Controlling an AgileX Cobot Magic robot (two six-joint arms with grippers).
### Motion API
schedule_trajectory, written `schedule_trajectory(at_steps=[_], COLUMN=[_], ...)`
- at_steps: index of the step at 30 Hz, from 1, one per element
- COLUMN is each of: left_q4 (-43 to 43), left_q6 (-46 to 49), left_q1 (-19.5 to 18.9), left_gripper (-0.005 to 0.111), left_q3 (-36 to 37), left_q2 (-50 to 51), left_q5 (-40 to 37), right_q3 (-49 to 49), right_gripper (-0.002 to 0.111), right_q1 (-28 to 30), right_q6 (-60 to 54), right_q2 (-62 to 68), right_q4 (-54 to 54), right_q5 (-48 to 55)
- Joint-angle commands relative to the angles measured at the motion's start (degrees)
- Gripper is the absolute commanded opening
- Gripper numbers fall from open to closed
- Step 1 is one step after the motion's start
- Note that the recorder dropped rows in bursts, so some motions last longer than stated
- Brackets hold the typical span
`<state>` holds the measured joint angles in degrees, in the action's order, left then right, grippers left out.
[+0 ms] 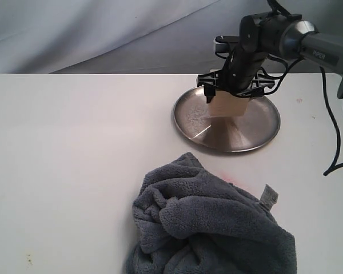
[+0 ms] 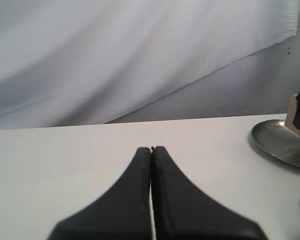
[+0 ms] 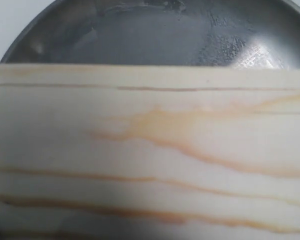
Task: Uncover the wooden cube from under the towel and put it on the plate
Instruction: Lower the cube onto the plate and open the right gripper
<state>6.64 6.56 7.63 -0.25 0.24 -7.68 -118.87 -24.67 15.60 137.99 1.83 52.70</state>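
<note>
The right gripper (image 1: 226, 96) reaches down over the plate (image 1: 257, 136) with its dark fingers closed against opposite sides of the wooden cube (image 1: 224, 107), gripping it. In the right wrist view the cube's pale, grain-streaked face fills most of the picture, with the shiny dish behind it. The cube sits low above the middle of the plate, its reflection below it; whether its underside touches the metal is hard to tell. The left gripper (image 2: 151, 150) has its two black fingers pressed together with nothing between them, high over the bare white table (image 1: 74, 142), well apart from the plate. The towel (image 1: 211, 228) lies crumpled near the table's front edge, its tag loop (image 1: 268, 197) sticking up.
</note>
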Motion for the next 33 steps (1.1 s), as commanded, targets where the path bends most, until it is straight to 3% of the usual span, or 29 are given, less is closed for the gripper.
schedule_trajectory(at_steps=[1, 3, 6, 10, 13, 27, 33], left_q4=[0.10, 0.10, 0.10, 0.10, 0.10, 0.10, 0.10], left_q6=[-0.14, -0.14, -0.14, -0.14, -0.14, -0.14, -0.14], left_q1=[0.28, 0.28, 0.28, 0.28, 0.28, 0.28, 0.28], left_gripper=[0.000, 0.000, 0.000, 0.000, 0.000, 0.000, 0.000], left_q3=[0.25, 0.25, 0.25, 0.25, 0.25, 0.25, 0.25], left_q2=[-0.24, -0.24, -0.24, -0.24, -0.24, -0.24, -0.24], left_q5=[0.12, 0.12, 0.12, 0.12, 0.12, 0.12, 0.12], right_q3=[-0.56, -0.56, -0.56, -0.56, -0.56, -0.56, -0.56], right_gripper=[0.002, 0.011, 0.036, 0.079, 0.096, 0.100, 0.098], right_q1=[0.18, 0.18, 0.18, 0.18, 0.08, 0.08, 0.08], right_q6=[-0.87, -1.80, -2.28, -2.13, -2.13, -2.13, -2.13], right_q2=[-0.72, -0.72, -0.72, -0.72, -0.72, -2.92, -7.41], right_q4=[-0.03, -0.03, -0.42, -0.42, -0.31, -1.31, -1.83], right_q5=[-2.30, -2.30, -2.03, -1.23, -0.63, 2.86, 10.01])
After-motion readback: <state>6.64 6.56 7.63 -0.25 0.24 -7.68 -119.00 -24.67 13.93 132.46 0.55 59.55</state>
